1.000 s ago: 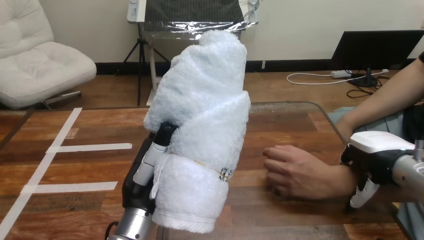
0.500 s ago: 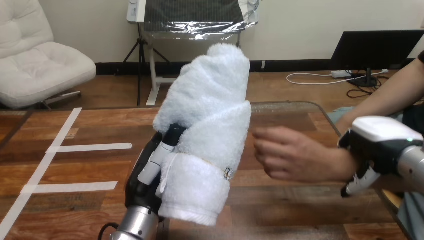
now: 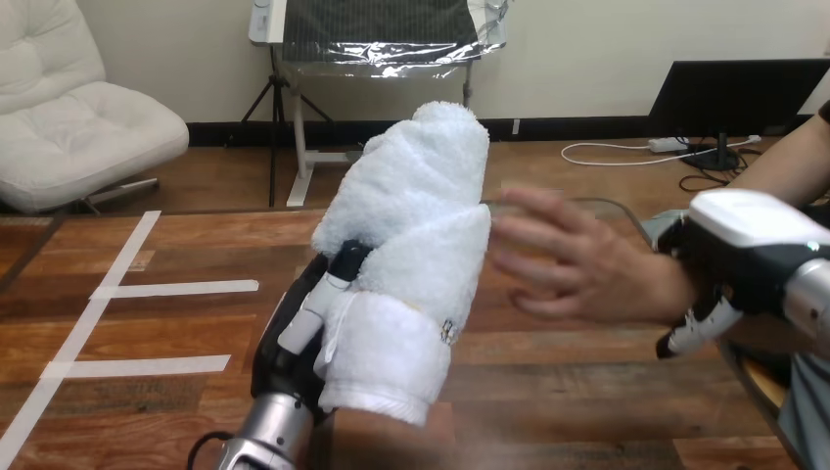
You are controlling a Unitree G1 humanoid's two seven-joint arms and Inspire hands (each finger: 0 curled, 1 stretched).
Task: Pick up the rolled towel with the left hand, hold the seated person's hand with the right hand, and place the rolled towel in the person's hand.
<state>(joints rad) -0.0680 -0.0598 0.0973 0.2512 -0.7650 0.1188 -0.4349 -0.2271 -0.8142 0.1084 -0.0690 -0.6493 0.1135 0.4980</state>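
— The rolled towel (image 3: 416,215)?
— Upright in my left hand (image 3: 294,343), fingers curled round it. My right hand (image 3: 744,245) clasps the person's wrist (image 3: 670,292); the person's hand (image 3: 577,264) is just beside the towel.

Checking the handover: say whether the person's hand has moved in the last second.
Yes: the person's hand rose off the table, toward the rolled towel.

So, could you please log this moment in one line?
left hand: holds rolled towel; right hand: grips person's wrist; person's hand: beside towel

person's hand (image 3: 577,266) blurred, left hand (image 3: 289,338) partly behind rolled towel (image 3: 416,220)
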